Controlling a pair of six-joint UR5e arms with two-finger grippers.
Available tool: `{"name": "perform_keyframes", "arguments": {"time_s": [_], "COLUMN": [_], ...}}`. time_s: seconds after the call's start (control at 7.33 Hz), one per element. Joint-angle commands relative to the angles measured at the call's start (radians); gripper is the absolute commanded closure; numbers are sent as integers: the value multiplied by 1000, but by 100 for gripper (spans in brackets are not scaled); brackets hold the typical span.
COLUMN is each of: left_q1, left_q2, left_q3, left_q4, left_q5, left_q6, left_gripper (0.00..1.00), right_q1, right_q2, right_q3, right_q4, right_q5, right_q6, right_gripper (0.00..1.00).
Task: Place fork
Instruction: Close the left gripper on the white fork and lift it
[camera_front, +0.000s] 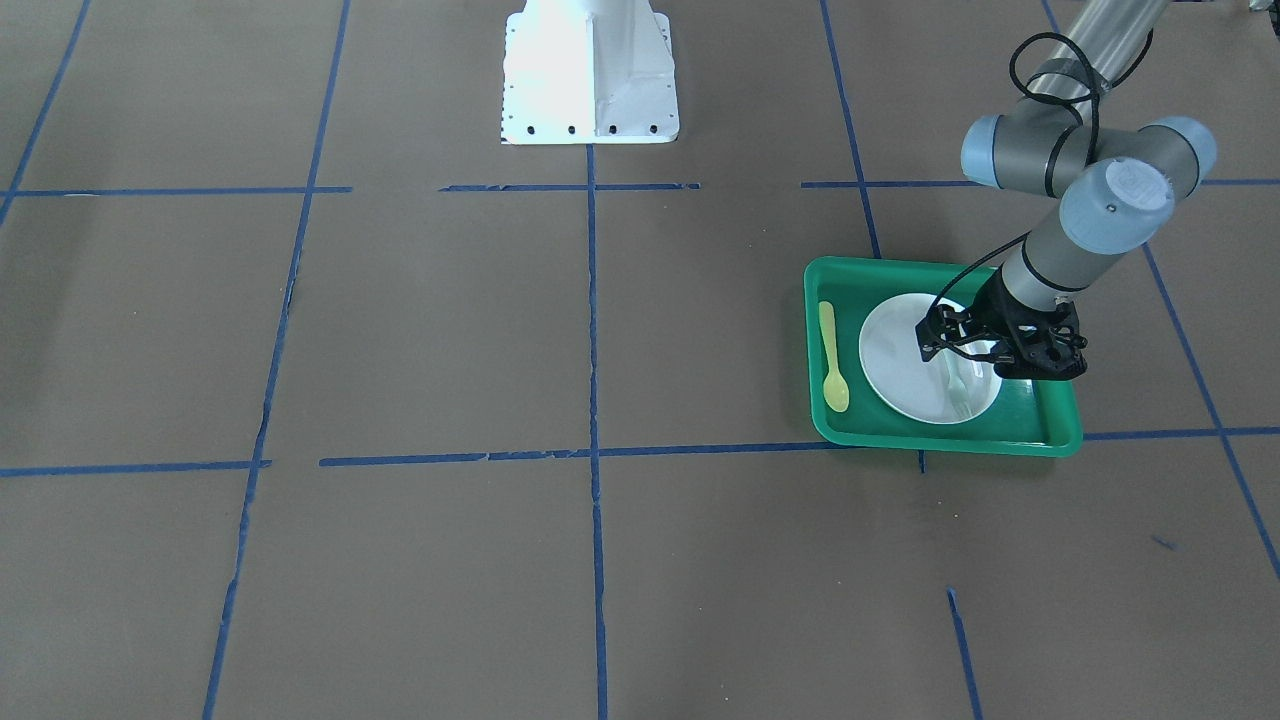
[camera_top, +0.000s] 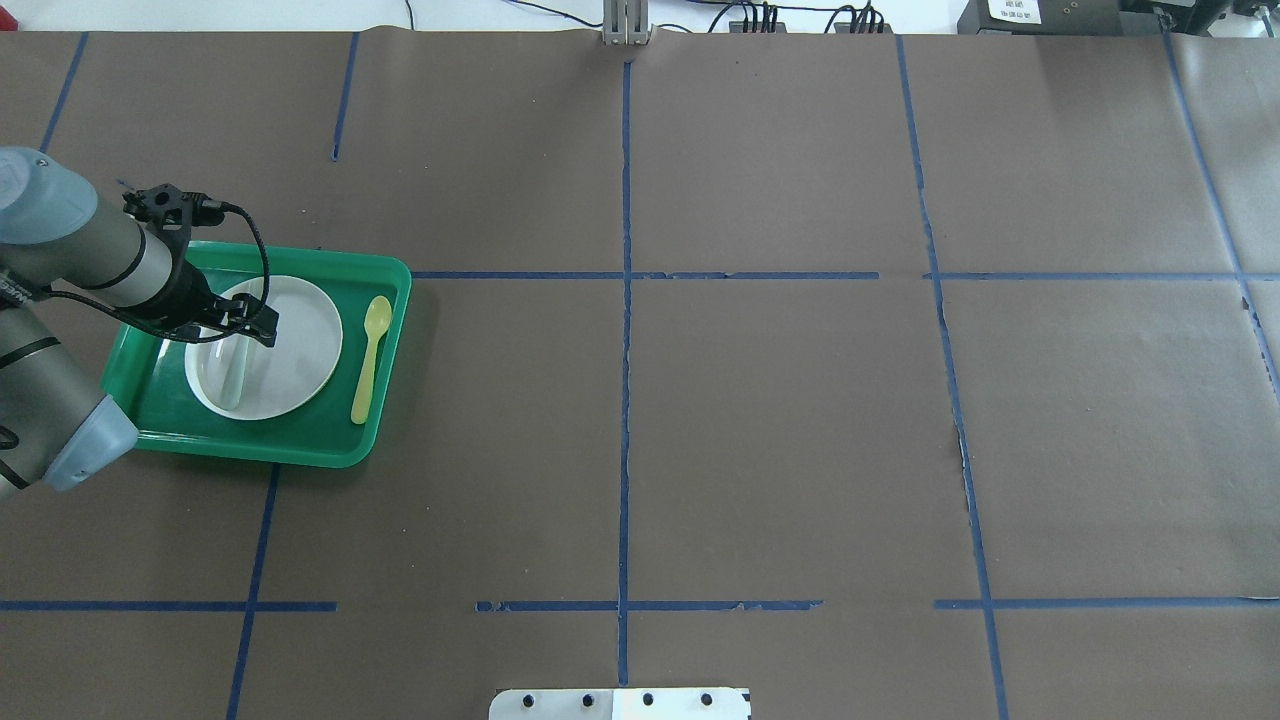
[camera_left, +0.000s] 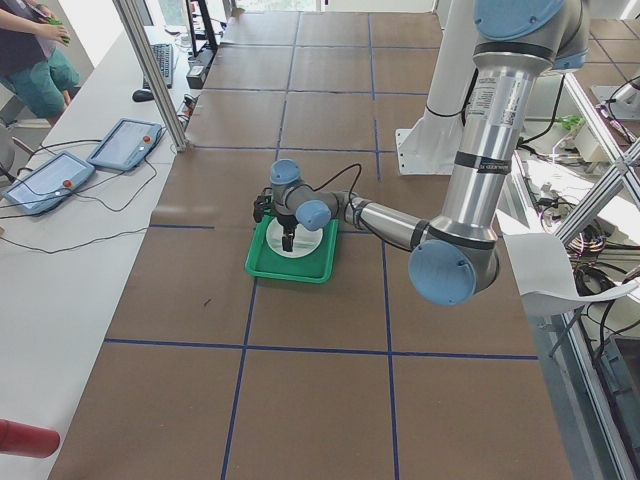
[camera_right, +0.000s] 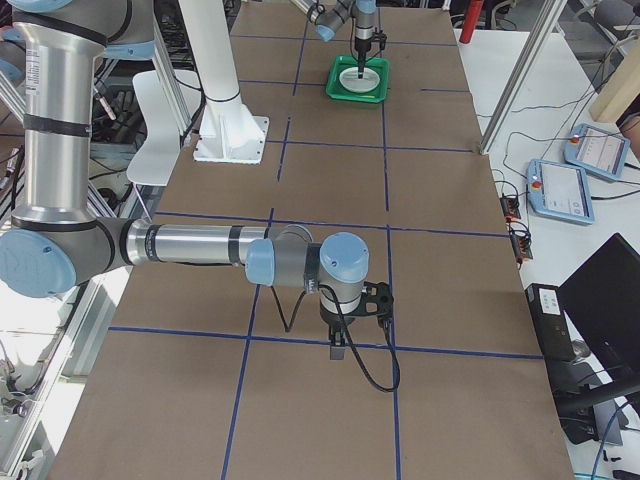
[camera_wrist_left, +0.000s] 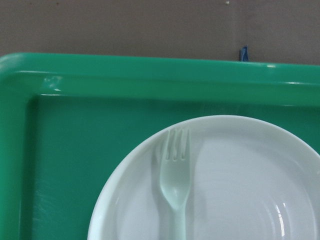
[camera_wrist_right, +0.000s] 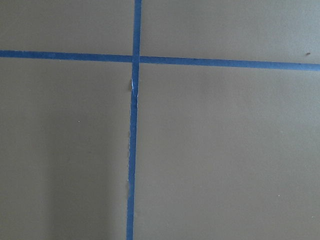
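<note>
Directly under the left gripper (camera_front: 948, 338), flat on a white plate (camera_front: 900, 375): the fork (camera_wrist_left: 175, 170). Long axis along the line from robot to operators' side, tines away from the robot, handle back beneath the gripper and out past the wrist view's lower edge. Just ahead of the tines, the plate's edge, then the wall of a green tray (camera_wrist_left: 125, 80). Hanging low over the plate, pointed straight down; cannot tell how wide the jaws stand, nor whether gripping the handle. Beside the gripper toward the table's middle, off the plate on the tray floor, a yellow-green spoon (camera_front: 831, 355), parallel to the fork, bowl the same way as the tines. Below all this, brown paper (camera_front: 450, 330) over the table, marked into squares with blue tape (camera_front: 592, 330). Well apart, across the table, the right gripper (camera_right: 338, 345), aimed down above a tape crossing; opening not to be judged. Beyond the tray, a white bench (camera_left: 60, 260) with tablets (camera_left: 125, 143) and cables, and a person (camera_left: 30, 50) at its far end.
</note>
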Motion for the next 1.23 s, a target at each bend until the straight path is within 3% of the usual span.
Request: {"name": "perform_keyframes", "arguments": {"time_s": [0.0, 0.41, 0.82, 0.95, 1.09], "left_q1": [10, 10, 10, 10, 10], "left_q2": [0, 0, 0, 0, 0], "left_q3": [26, 25, 25, 25, 23], "left_q4": [-27, -27, -26, -26, -26], "left_q5": [4, 4, 0, 0, -1], "left_q6": [-3, -3, -3, -5, -18], "left_gripper": [7, 26, 52, 66, 88], "right_q1": [0, 0, 0, 0, 0], "right_q2": [0, 0, 0, 0, 0], "right_q3": [-1, 1, 1, 1, 1], "right_q4": [0, 0, 0, 0, 0], "right_q5": [0, 0, 0, 0, 0], "right_q6": [1, -1, -1, -1, -1], "right_gripper": [0, 0, 0, 0, 0]}}
